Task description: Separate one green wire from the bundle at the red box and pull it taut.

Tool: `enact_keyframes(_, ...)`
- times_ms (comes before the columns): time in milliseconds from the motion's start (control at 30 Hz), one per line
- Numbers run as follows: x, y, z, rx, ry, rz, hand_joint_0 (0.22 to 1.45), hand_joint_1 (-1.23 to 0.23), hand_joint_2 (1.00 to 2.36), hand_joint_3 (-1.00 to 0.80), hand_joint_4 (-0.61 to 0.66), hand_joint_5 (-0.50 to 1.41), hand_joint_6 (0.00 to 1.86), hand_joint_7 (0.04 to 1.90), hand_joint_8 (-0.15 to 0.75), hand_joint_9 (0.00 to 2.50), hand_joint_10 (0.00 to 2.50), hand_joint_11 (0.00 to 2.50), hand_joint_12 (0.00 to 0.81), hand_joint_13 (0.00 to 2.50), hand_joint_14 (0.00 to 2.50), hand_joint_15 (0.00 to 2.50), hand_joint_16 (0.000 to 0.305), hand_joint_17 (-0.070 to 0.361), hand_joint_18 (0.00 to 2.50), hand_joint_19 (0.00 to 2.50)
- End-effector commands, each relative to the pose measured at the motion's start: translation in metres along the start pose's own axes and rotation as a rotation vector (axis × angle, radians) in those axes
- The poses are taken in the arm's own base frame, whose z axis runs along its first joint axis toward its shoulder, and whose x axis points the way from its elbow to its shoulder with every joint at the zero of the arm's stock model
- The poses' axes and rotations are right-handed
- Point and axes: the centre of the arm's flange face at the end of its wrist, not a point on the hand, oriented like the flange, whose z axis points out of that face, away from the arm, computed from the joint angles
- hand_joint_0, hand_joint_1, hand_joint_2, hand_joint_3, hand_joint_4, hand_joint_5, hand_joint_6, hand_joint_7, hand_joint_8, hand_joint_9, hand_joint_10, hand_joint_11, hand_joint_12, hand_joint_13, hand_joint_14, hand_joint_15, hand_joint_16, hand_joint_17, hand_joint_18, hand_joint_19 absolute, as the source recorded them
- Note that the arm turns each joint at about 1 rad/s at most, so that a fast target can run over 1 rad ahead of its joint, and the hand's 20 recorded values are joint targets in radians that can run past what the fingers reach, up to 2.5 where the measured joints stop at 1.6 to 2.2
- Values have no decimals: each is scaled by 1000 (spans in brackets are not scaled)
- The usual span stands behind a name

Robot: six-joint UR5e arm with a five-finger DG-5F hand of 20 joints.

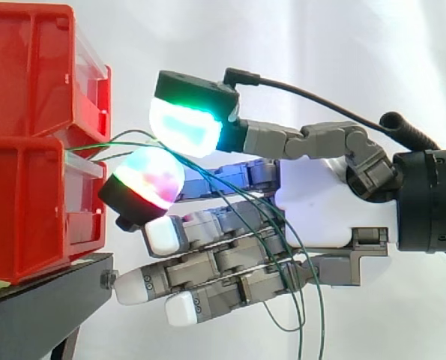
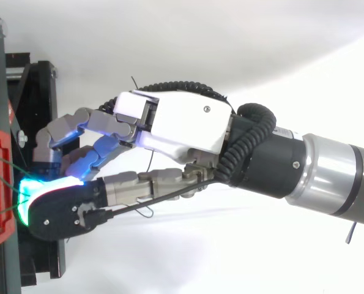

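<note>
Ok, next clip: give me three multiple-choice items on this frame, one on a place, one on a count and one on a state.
1. Where do the thin green wires start?
A) at the black stand
B) at the curtain
C) where the stacked red plastic bins meet

2. How many red bins are stacked?
A) one
B) two
C) four

3. Below the hand, the wires are:
A) hanging in slack loops
B) stretched straight
C) knotted together

Answers:
1. C, because the wires come out at the seam between the bins.
2. B, because one bin sits on the other.
3. A, because the loops droop beneath the hand.
</note>
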Motion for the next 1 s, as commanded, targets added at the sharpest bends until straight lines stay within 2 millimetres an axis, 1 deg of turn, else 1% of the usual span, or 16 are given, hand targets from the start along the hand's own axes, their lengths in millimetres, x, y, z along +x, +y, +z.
enact_keyframes(0,0,0,0,1,2,0,601,-634,1015,-256,138,-174,874,1043,288,928,19,635,362,668,12,306,46,104,642,454)
enact_keyframes(33,0,1,0,-1,2,0,605,-684,1016,-231,140,-178,877,1044,285,916,17,627,361,662,12,308,47,105,641,453)
enact_keyframes(133,0,1,0,-1,2,0,610,-717,1016,-206,125,-184,885,1027,283,894,19,629,361,657,12,312,47,105,640,452)
enact_keyframes(233,0,1,0,-1,2,0,624,-750,1016,-226,113,-191,889,1003,279,876,19,639,359,652,12,306,47,105,637,451)
enact_keyframes(367,0,0,0,1,2,0,652,-785,1012,-330,124,-194,890,968,274,865,19,629,357,643,12,304,47,105,633,436)
enact_keyframes(400,-1,0,0,1,0,0,649,-800,1005,-438,150,-192,886,978,273,866,18,623,354,643,12,301,46,104,632,444)
enact_keyframes(433,-1,1,0,-1,0,0,624,-788,1000,-500,152,-191,886,983,271,869,18,626,354,642,12,301,46,104,632,445)
enact_keyframes(467,-1,1,0,-1,0,0,599,-770,1000,-500,156,-190,886,976,268,871,18,621,354,643,13,297,47,105,633,442)
enact_keyframes(500,-1,1,0,-1,0,0,534,-700,1000,-500,169,-187,885,962,282,891,18,626,366,655,12,306,48,109,649,449)
enact_keyframes(533,-1,1,0,-1,2,0,511,-652,1000,-500,172,-185,884,960,296,911,17,612,374,663,12,304,50,112,658,442)
enact_keyframes(633,0,1,0,1,12,0,499,-494,1000,-500,173,-176,871,976,304,943,17,605,384,688,11,300,51,115,679,448)
enact_keyframes(700,-1,1,1,2,12,-1,508,-447,1000,-500,165,-173,865,978,302,955,17,605,380,693,13,303,51,114,685,450)
enact_keyframes(733,-1,0,0,4,14,-2,533,-420,1000,-500,152,-174,854,996,298,960,18,614,372,703,11,308,49,111,688,456)
enact_keyframes(800,-1,1,1,2,14,-1,571,-438,1001,-484,143,-175,851,1001,291,966,16,616,364,703,12,315,47,107,677,473)
enact_keyframes(833,-1,3,1,-1,14,0,604,-498,1008,-407,138,-175,848,1023,288,964,18,622,362,703,12,307,46,104,680,468)
enact_keyframes(967,-2,4,1,6,12,-3,604,-578,1014,-294,135,-179,856,1063,287,929,18,625,366,701,12,318,47,105,677,459)
